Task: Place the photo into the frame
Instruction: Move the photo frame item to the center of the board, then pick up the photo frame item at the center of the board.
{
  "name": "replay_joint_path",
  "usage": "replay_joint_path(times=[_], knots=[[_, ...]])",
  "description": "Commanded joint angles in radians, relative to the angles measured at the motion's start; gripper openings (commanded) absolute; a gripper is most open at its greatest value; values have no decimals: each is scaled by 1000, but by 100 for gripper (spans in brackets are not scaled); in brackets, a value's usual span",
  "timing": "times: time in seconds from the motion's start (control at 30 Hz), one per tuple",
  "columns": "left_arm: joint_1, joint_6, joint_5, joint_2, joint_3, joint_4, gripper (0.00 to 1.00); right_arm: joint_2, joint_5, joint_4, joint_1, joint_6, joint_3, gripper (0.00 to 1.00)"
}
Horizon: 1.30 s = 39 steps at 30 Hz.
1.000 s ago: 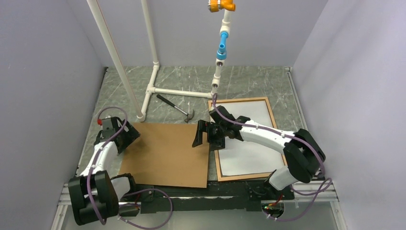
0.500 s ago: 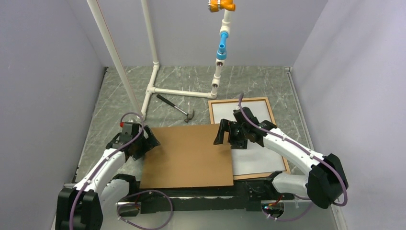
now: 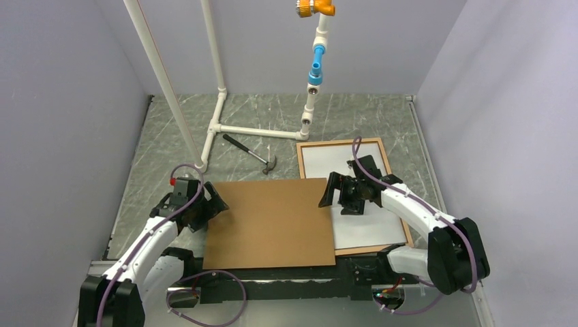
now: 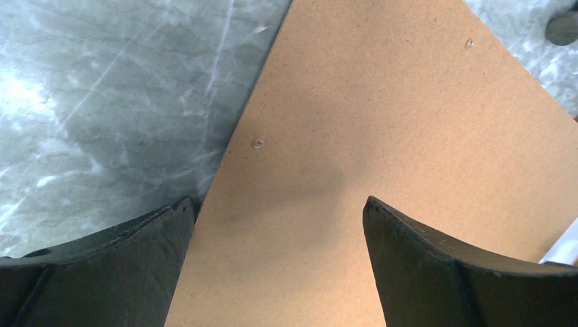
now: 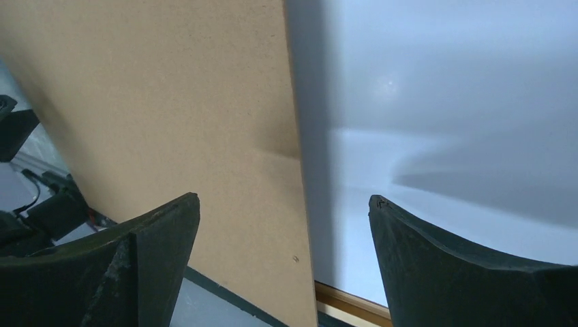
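The frame, thin orange-brown wood, lies flat at the right of the table. A white sheet fills it, the photo with its plain reverse up, also seen in the right wrist view as the photo above a frame rail. A brown backing board lies mid-table and overlaps the frame's left side. My left gripper stands open over the board's left edge, its gripper holding nothing. My right gripper stands open astride the board's right edge, its gripper empty.
A hammer lies behind the board, near the frame's far left corner. White PVC pipes stand at the back, with a slanted pole on the left. Grey walls close in both sides.
The backing board has slid to the right and now covers the frame's left side. Both grippers moved right with it, staying open at its two edges.
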<state>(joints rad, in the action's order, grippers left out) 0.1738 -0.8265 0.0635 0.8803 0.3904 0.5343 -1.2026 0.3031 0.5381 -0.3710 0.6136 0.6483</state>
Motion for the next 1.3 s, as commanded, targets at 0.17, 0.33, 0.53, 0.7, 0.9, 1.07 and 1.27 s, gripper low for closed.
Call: replay_joint_path(times=[0.17,0.33,0.53,0.7,0.9,1.07,1.27], knots=[[4,-10,105,47,-104,-63,99,-120,315,-298,50,-7,-91,86],[4,-10,118,48,-106,-73,99,-134,475,-461,53,44,-132,73],[4,-6,134,45,-107,-84,99,12,559,-514,55,106,-125,62],[4,-10,159,37,-106,-95,98,164,603,-573,55,207,-116,59],[6,-27,193,11,-101,-109,98,225,598,-559,37,236,-77,54],[9,-29,187,-11,-101,-96,98,249,478,-369,-17,150,4,38],[10,-22,182,-69,-89,-53,98,267,421,-251,-16,111,85,5]])
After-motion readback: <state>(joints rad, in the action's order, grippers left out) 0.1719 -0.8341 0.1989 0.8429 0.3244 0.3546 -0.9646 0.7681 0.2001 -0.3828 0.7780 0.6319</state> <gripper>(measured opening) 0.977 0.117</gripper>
